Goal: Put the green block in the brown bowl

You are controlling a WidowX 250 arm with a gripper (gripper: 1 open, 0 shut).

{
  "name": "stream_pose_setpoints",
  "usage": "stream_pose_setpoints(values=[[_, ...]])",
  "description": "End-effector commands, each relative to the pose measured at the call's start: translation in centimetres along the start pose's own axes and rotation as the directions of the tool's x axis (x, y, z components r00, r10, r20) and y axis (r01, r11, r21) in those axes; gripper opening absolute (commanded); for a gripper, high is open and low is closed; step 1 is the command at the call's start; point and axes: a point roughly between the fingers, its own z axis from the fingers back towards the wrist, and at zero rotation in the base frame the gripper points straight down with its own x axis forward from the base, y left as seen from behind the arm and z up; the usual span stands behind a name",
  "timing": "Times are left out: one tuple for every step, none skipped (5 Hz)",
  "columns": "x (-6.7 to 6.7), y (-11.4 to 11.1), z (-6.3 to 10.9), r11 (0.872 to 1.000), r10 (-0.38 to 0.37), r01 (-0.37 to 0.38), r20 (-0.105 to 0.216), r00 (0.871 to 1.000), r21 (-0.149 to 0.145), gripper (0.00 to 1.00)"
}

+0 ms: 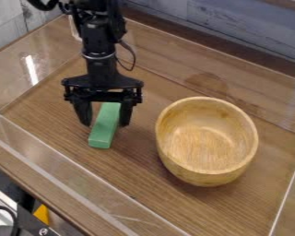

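Observation:
The green block (106, 128) lies flat on the wooden table, a long bright green bar pointing away from the camera. My gripper (104, 116) hangs straight down over its far end, open, with one dark finger on each side of the bar. The fingertips (81, 113) sit low, close to the table. The brown bowl (208, 140) stands upright to the right of the block, empty, its light wood grain showing inside.
A clear plastic wall (64, 189) runs along the front and left of the table (224, 69). Black cables (5, 221) lie at the lower left corner outside it.

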Motion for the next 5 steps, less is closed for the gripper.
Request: stream_pose_setpoints(values=[[0.88, -0.40, 0.85, 1.000, -0.003, 0.004, 0.033, 0.999, -0.010, 1.00], [0.99, -0.45, 0.93, 1.000, -0.001, 0.002, 0.033, 0.999, -0.012, 1.00], [1.09, -0.48, 1.03, 1.000, 0.000, 0.001, 0.034, 0.999, -0.014, 1.00], [1.18, -0.51, 1.13, 1.000, -0.001, 0.001, 0.035, 0.999, -0.015, 1.00], [1.27, -0.56, 1.18, 1.000, -0.002, 0.003, 0.036, 0.999, -0.016, 1.00]])
